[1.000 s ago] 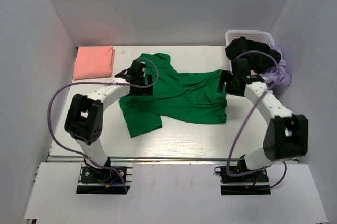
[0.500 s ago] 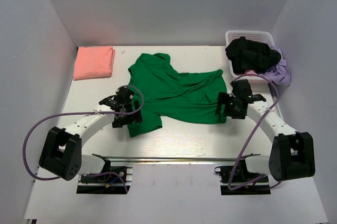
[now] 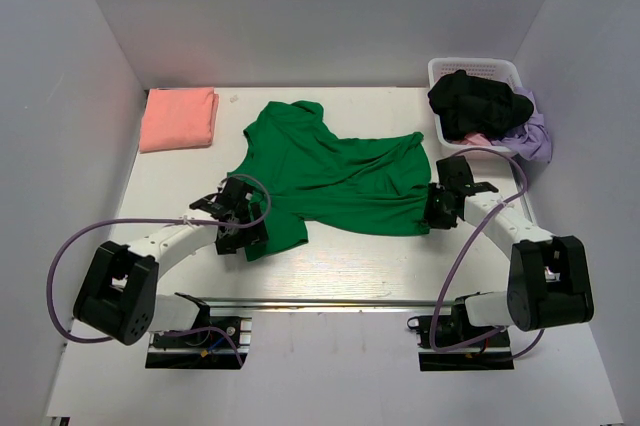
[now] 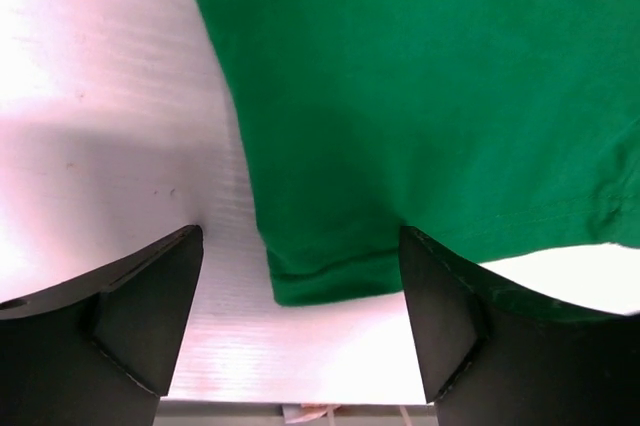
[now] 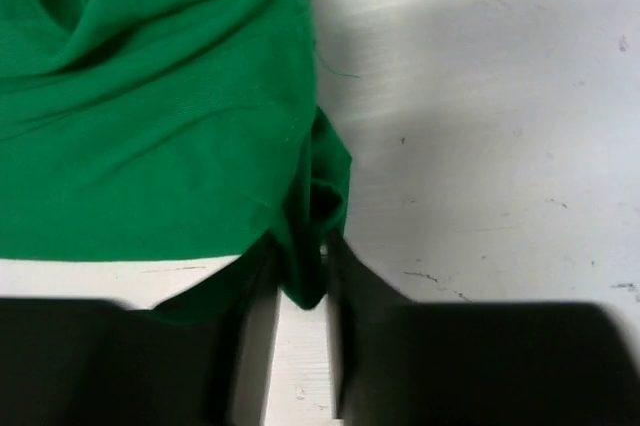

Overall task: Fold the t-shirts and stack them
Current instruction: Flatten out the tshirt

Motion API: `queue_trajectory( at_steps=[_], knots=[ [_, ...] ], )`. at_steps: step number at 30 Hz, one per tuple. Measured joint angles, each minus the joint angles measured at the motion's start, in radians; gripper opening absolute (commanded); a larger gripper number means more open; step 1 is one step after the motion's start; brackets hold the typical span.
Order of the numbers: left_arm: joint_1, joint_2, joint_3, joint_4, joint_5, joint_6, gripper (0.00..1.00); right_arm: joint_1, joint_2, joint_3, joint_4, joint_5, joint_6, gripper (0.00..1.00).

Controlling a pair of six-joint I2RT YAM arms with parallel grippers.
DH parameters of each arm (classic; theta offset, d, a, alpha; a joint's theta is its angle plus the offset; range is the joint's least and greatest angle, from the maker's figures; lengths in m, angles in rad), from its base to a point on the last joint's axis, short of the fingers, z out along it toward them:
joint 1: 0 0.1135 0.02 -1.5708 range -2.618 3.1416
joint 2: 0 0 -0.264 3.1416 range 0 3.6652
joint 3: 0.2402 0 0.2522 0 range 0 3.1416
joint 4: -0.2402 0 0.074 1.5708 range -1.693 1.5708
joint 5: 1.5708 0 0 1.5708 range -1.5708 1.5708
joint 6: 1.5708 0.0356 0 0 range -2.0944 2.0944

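Shirt (image 3: 340, 171) soft, creased; right fingers (image 5: 365, 356) pinch corner.

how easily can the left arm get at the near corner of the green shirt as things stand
Probably easily: the left hand sits open astride the green shirt's corner on the table, with nothing between them.

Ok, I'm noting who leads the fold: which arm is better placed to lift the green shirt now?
Right. The right tool is pinched on the green shirt's near corner; the left tool stands open astride the hem, gripping nothing.
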Motion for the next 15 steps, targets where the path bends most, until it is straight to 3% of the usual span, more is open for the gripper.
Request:
queue_trajectory(
  at_steps=[2,5,7,8,9,15],
  knots=[
    [0.0,0.001,-0.004,0.028,-0.001,-0.001,0.77,-0.001,0.001,-0.002,0.001,0.01,0.004,0.2],
    [0.0,0.016,-0.004,0.07,-0.002,-0.006,0.62,-0.002,0.001,-0.002,0.012,0.026,0.008,0.0],
    [0.0,0.029,-0.004,0.105,0.0,-0.008,0.42,-0.002,0.001,-0.002,0.023,0.029,0.013,0.0],
    [0.0,0.037,-0.002,0.12,0.003,-0.009,0.14,-0.002,0.001,-0.002,0.027,0.029,0.013,0.0],
    [0.0,0.044,-0.002,0.134,0.01,-0.012,0.0,-0.002,0.001,-0.002,0.029,0.027,0.011,0.0],
    [-0.001,0.027,-0.005,0.153,0.082,0.011,0.0,-0.002,-0.027,-0.001,0.026,0.001,-0.011,0.0]
  ],
)
